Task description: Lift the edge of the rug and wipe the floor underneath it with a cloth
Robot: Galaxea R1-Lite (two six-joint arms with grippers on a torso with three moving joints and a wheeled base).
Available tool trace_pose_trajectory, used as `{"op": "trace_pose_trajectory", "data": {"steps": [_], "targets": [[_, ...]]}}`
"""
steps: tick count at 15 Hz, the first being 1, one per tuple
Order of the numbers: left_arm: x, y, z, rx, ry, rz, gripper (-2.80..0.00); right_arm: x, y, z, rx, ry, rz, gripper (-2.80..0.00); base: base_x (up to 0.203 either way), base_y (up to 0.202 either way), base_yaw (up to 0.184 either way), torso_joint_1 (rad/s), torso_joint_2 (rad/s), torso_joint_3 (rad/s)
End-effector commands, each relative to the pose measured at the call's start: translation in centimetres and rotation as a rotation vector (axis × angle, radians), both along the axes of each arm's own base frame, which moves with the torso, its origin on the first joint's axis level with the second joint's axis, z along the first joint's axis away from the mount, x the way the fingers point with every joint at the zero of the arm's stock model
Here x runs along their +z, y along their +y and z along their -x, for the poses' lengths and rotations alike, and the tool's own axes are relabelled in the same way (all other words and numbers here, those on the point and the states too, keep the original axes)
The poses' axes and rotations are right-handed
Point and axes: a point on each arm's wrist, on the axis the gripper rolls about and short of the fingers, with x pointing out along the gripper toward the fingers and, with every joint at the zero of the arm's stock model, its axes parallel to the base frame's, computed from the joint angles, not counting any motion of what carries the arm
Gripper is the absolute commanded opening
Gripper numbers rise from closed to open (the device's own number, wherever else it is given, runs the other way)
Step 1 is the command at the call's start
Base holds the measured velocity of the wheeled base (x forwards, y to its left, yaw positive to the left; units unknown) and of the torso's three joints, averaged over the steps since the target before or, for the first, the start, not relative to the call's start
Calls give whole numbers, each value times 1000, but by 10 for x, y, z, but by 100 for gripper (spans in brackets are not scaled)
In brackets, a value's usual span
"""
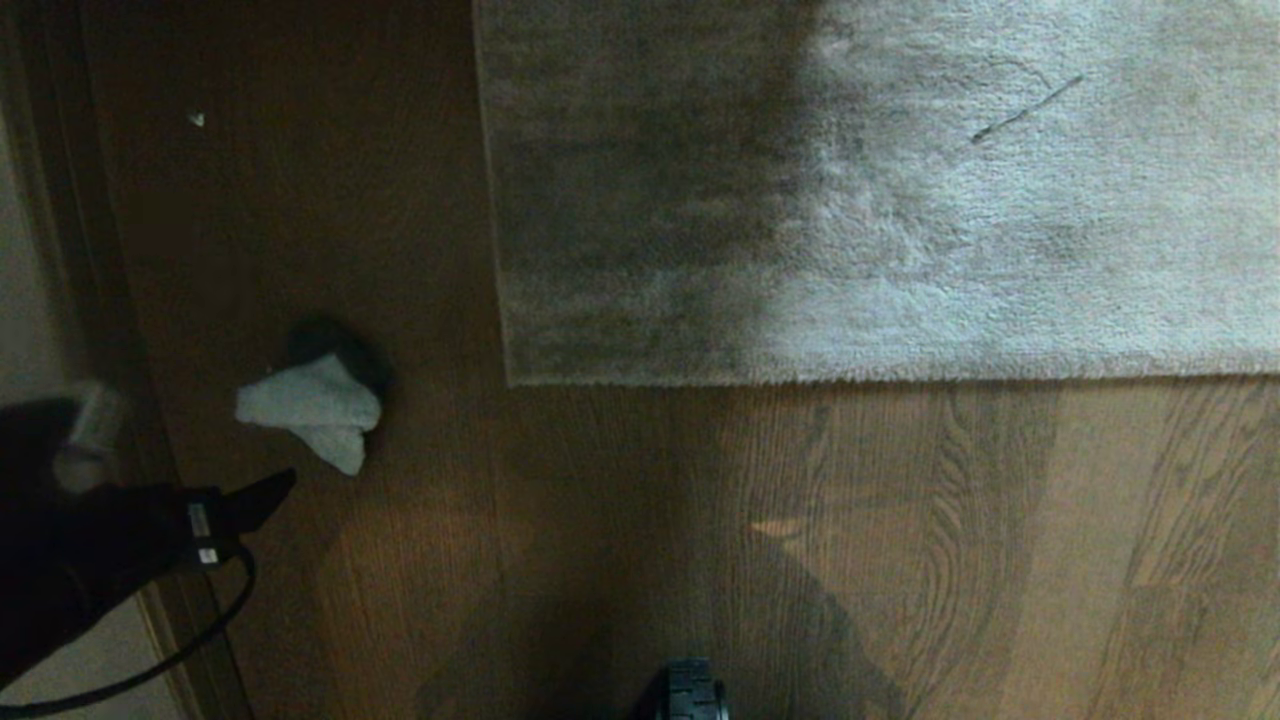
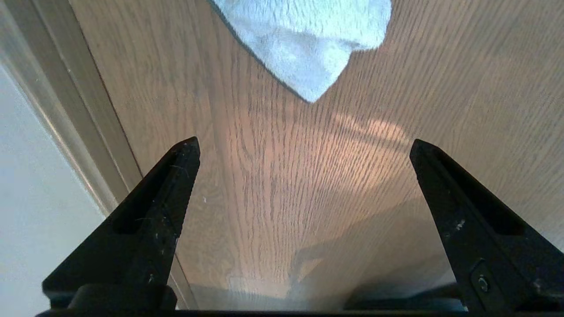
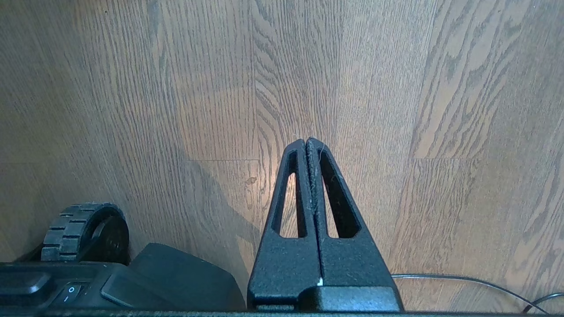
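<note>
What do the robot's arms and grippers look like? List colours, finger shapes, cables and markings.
The left gripper has two matte black, tapering, wedge-shaped fingers. A small white label sits on its black arm, with a black cable looping below. The right gripper is also black; each triangular finger has a long slot, and a thin cable trails behind.

The cloth (image 1: 315, 408) is a small whitish rag, soft and rumpled, bunched into a loose lump with one pointed corner trailing toward me. It lies on the floor (image 1: 600, 540), well apart from the rug edge (image 1: 505, 250), on its outer side. The floor is dark brown wooden board with wavy grain and a slight gloss. The rug edge is a straight border of pale grey-beige plush pile lying flat on the floor, turning at a square corner (image 1: 512, 380). From my left wrist the cloth (image 2: 308, 39) shows a faint blue-green tint
</note>
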Motion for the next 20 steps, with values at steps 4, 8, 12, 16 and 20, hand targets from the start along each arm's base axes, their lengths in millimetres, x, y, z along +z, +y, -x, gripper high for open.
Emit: {"op": "trace_pose_trajectory", "data": {"steps": [4, 8, 12, 16, 20], "targets": [[2, -3, 6, -12, -19, -4, 0, 0, 0, 0, 0, 2, 0, -280, 0, 0, 0, 0, 0, 0], [1, -4, 9, -18, -18, -6, -280, 0, 0, 0, 0, 2, 0, -280, 0, 0, 0, 0, 0, 0], [-4, -8, 19, -44, -8, -28, -280, 0, 0, 0, 0, 1, 0, -280, 0, 0, 0, 0, 0, 0], [-13, -12, 31, -72, 16, -27, -280, 0, 0, 0, 0, 2, 0, -280, 0, 0, 0, 0, 0, 0], [-28, -14, 56, -78, 45, -31, -280, 0, 0, 0, 0, 2, 0, -280, 0, 0, 0, 0, 0, 0]]}}
